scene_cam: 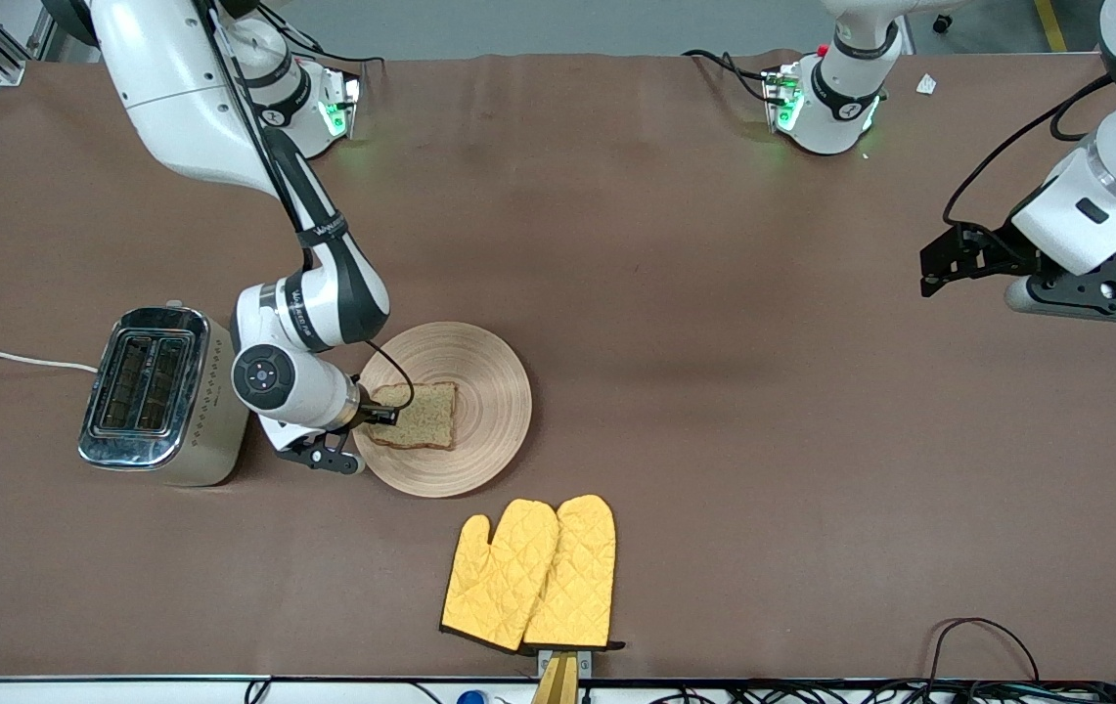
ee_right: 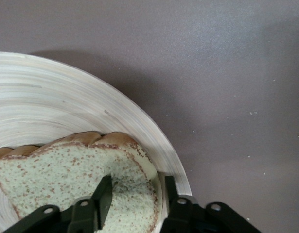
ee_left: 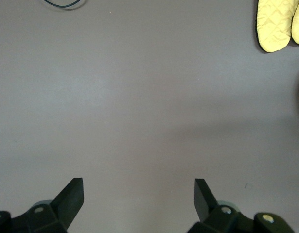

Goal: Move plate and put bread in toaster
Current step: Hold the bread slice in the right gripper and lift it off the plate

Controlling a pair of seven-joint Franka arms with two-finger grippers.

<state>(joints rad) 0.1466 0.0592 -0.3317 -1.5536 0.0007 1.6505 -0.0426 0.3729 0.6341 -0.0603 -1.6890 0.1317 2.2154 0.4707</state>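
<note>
The brown bread (scene_cam: pixel 418 416) lies on the tan wooden plate (scene_cam: pixel 484 391), which sits beside the chrome-topped toaster (scene_cam: pixel 152 391). My right gripper (scene_cam: pixel 377 416) is down at the plate's edge nearest the toaster. In the right wrist view its jaws (ee_right: pixel 137 187) straddle one end of the bread (ee_right: pixel 57 170). One finger stands on the crumb; the other sits just outside the crust, against the plate's rim (ee_right: pixel 139 121), with a thin gap showing. My left gripper (scene_cam: pixel 931 272) waits open over bare table at the left arm's end, nothing between its fingers (ee_left: pixel 138 187).
Two yellow oven mitts (scene_cam: pixel 533 572) lie nearer the front camera than the plate, and their tips show in the left wrist view (ee_left: pixel 275 24). The toaster's white cord (scene_cam: pixel 10 360) runs off toward the right arm's end of the table.
</note>
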